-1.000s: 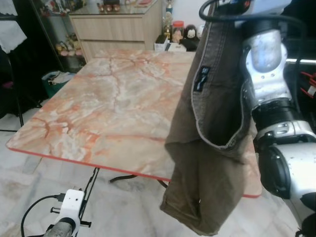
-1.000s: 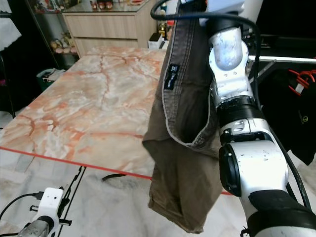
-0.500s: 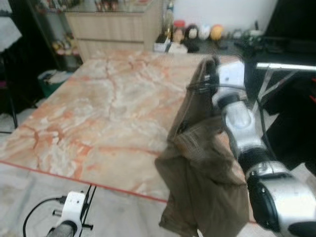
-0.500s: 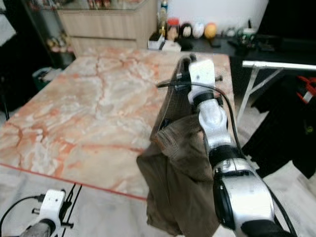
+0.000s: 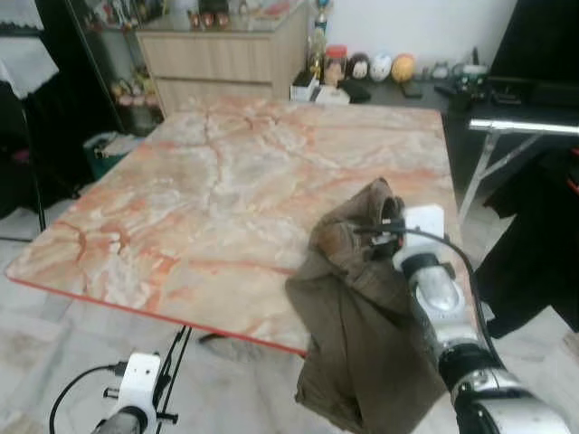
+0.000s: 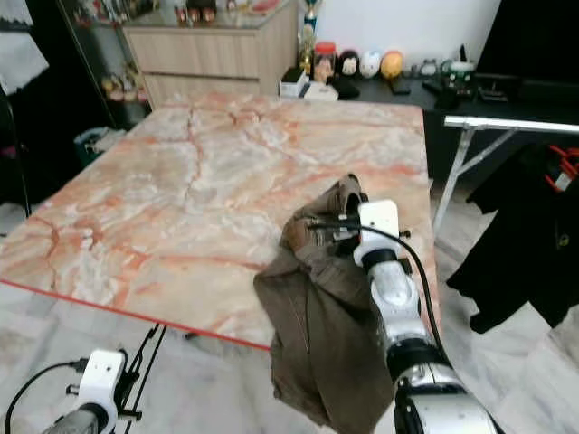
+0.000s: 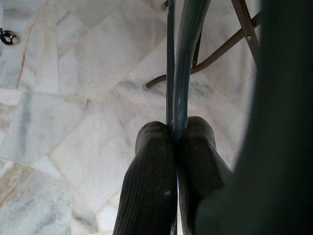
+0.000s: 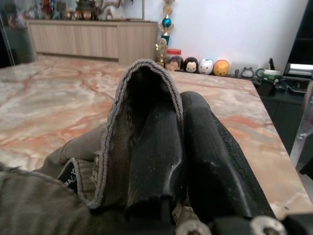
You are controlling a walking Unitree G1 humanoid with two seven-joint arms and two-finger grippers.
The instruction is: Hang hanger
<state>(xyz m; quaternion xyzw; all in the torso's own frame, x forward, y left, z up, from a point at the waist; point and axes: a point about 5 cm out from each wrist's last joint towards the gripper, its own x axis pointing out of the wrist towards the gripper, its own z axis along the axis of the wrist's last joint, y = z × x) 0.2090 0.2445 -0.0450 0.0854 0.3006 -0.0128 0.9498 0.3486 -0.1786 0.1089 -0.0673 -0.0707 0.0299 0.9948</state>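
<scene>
The right tool [image 8: 183, 161] is clenched on the waistband of a pair of olive-brown trousers [image 6: 321, 321]; the right wrist view shows the grey-edged band folded over one black finger [image 8: 156, 152], with a small dark label beside it. The waistband end rests bunched on the marble tabletop [image 6: 199, 181] near its right-hand near corner, while the rest of the trousers drapes over the red-trimmed front edge and hangs toward the floor. The silver right arm [image 6: 398, 307] reaches forward over the draped cloth.

The left tool [image 7: 175, 142] hangs low above the pale tiled floor [image 7: 73, 98], its two fingers pinched tight on a dark metal hanger [image 7: 188, 54], whose thin wire and thicker bar rise straight out from between the fingertips. In the left wrist view the tabletop's dark leg [image 7: 215, 54] stands on the tiles beyond.
</scene>
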